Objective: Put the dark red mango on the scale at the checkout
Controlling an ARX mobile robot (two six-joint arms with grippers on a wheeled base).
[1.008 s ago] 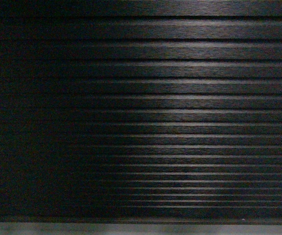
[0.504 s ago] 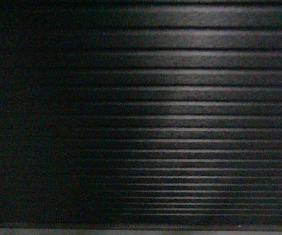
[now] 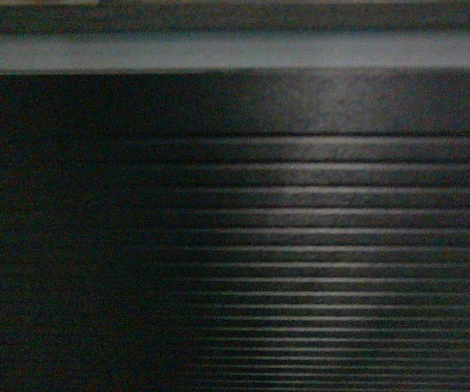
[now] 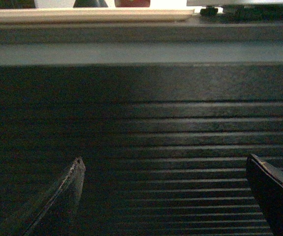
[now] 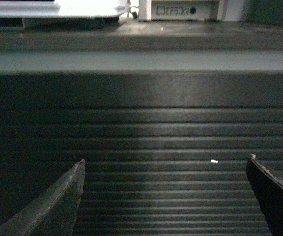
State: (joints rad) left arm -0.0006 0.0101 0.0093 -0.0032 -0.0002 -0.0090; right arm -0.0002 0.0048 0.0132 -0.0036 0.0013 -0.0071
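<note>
Across the head view, the dark ribbed checkout desk [image 3: 300, 245] now shows its grey top edge, unseen earlier. Left gripper [image 4: 166, 164] and right gripper [image 5: 166, 164] jaws spread, empty. Dark red mango [image 4: 132, 3] sits beyond the edge.

A dim, dark horizontally ribbed panel [image 3: 300, 245] fills the head view, lit palely toward 3 o'clock, with a grey ledge band [image 3: 235, 53] at 12 o'clock.

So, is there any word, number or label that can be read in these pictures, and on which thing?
None can be read.
White device on the checkout: small dark marks on its front, too blurred to read.
Ribbed front panel: no text.
</note>
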